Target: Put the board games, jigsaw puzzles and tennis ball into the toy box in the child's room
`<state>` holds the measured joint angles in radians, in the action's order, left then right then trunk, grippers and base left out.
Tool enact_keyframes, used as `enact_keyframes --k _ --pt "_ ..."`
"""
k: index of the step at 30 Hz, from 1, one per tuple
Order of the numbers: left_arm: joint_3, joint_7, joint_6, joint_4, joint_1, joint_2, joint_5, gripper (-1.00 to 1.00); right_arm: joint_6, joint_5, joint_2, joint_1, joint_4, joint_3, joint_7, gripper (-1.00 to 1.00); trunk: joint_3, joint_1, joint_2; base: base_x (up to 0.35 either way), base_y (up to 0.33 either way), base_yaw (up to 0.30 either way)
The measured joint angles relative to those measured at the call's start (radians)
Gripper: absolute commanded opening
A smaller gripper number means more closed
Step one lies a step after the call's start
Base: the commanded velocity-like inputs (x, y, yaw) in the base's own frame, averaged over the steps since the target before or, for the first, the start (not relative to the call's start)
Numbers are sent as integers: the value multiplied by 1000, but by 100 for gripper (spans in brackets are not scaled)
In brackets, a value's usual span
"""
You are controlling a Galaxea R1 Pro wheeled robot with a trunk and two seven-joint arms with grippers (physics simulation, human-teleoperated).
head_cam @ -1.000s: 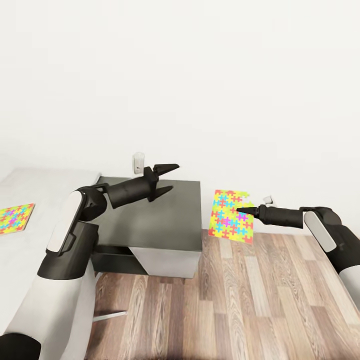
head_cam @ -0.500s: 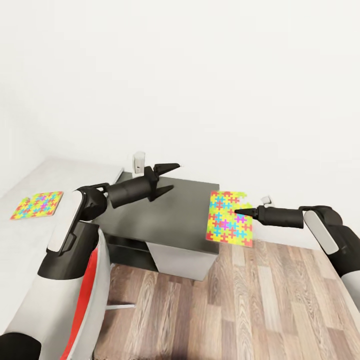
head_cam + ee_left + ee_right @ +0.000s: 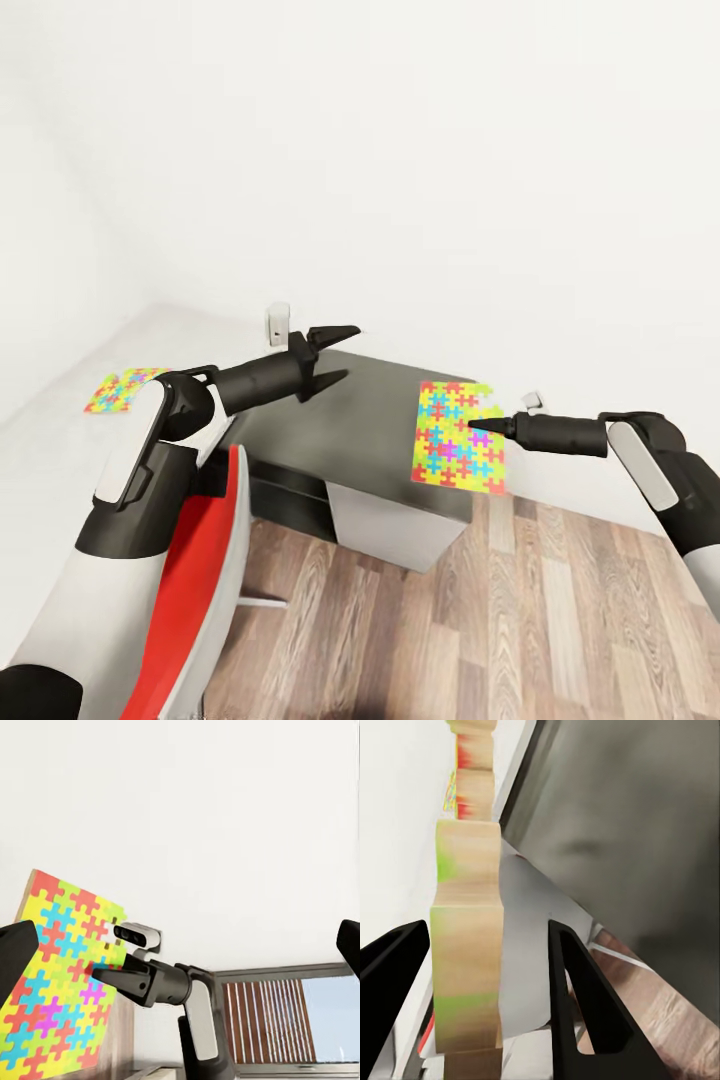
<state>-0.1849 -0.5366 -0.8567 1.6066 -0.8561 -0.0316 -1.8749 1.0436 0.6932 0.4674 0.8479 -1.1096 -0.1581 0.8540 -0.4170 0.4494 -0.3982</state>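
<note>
Multicoloured jigsaw puzzle (image 3: 459, 437) is pinched on edge in the right gripper (image 3: 480, 431), held upright over the floor beside the table (image 3: 370, 430). Left gripper (image 3: 335, 353) is spread open, holding nothing. Second puzzle (image 3: 120, 388) lies flat on the pale desktop far left, so the left arm is nearer it.

Bright, even, soft light everywhere, with no visible source. White wall (image 3: 450, 150) almost washed out, only faint grey shading toward the corner. Weak, soft shadows under the dark desk section (image 3: 400, 440) and by the red chair (image 3: 200, 590). No glare, no hard highlights. Sharp in the head view; very blurred up close in the right wrist view, especially the puzzle edge (image 3: 469, 937) and the grey surface behind. Slight wide-angle stretching at the edges.
</note>
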Motion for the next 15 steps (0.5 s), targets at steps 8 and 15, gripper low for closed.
enact_keyframes --k 8,15 --pt "0 0 0 0 0 2 0 100 0 3 -2 2 -10 52 0 -100 10 0 0 0 0 225" --pt "1 20 -1 0 2 3 -1 100 1 9 -2 30 -27 132 0 -100 19 0 0 0 0 223"
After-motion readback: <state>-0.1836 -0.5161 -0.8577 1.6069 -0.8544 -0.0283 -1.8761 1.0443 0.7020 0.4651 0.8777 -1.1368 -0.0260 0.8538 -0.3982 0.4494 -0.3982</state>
